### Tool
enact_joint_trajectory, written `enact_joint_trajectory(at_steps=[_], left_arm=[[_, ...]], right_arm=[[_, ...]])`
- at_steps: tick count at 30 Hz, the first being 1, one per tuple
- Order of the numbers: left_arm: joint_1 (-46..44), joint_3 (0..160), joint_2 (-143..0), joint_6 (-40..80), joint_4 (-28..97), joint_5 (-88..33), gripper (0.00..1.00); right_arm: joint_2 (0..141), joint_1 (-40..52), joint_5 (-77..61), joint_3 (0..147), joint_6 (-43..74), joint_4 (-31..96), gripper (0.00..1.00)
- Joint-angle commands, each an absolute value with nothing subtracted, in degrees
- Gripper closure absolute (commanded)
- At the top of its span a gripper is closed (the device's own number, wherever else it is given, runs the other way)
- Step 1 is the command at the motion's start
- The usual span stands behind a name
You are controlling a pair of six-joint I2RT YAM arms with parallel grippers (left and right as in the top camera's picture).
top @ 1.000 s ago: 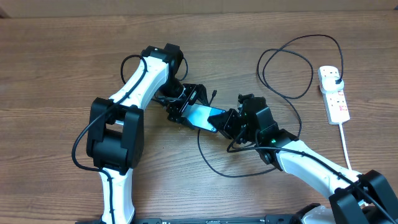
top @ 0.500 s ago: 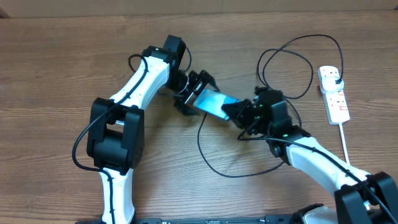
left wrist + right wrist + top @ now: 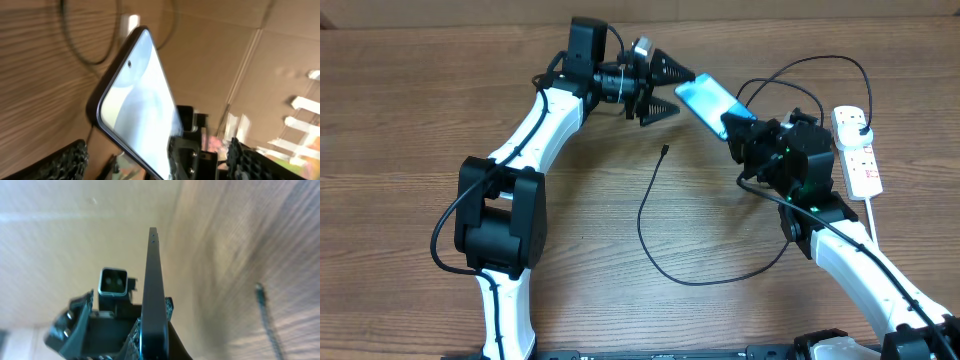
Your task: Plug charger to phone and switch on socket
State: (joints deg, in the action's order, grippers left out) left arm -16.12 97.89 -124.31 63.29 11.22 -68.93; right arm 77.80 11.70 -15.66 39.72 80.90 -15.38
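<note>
The phone (image 3: 710, 101), with its light blue screen, is held off the table in my right gripper (image 3: 738, 133), which is shut on its lower end. In the right wrist view the phone (image 3: 152, 280) shows edge-on between the fingers (image 3: 150, 327). My left gripper (image 3: 665, 88) is open just left of the phone's free end, not touching it. The left wrist view shows the phone's screen (image 3: 135, 100) ahead of the open fingers (image 3: 162, 167). The charger's thin black cable (image 3: 645, 215) lies on the table, its connector tip (image 3: 664, 150) free. Its black plug (image 3: 861, 127) sits in the white socket (image 3: 858, 160).
The charger cable loops widely across the middle of the table and again at the far right (image 3: 790, 95) near the socket. The socket's white cord (image 3: 875, 235) runs toward the front right edge. The table is bare wood elsewhere.
My right gripper has carried the phone up and to the far right. My left gripper has swung to the far side.
</note>
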Motion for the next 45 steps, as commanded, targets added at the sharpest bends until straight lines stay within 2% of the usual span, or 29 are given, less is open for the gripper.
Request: enact_joint_trajectory(at_steps=[1,5,7,12,21,29,37,45], left_arm=[[-16.71,98.8,-124.4,76.79,5.17,-71.31,0.12],[-17.65,98.8,-124.4,83.24,-1.83,-69.21,0.19],[-18.06,98.8,-124.4,85.67,-2.83,-68.01,0.2],[-18.81,98.8,-124.4,89.6,-3.29,-66.0,0.3],[-18.83,98.8,-124.4,89.78,-3.27,-66.04,0.53],[-18.76,98.8,-124.4,88.4,-3.25,-64.31,0.59],[-18.79,98.8,-124.4,88.29,-3.25,-63.66,0.8],[-18.79,98.8,-124.4,88.29,-3.27,-63.7,0.91]], right_arm=[[76.09,13.45,-7.57,44.64,88.05,-16.86,0.96],[76.66,16.82,-0.32,47.68,89.32,-16.78,0.96],[76.97,18.24,2.07,48.6,90.41,-16.67,0.96],[78.06,20.25,3.38,49.98,91.53,-16.67,0.96],[80.03,20.58,-1.21,49.98,91.5,-15.94,0.96],[80.29,20.58,-4.38,49.95,91.53,-15.55,0.96],[80.29,20.58,-6.2,49.95,91.79,-15.59,0.96],[80.29,20.58,-7.22,49.95,91.77,-15.62,0.96]])
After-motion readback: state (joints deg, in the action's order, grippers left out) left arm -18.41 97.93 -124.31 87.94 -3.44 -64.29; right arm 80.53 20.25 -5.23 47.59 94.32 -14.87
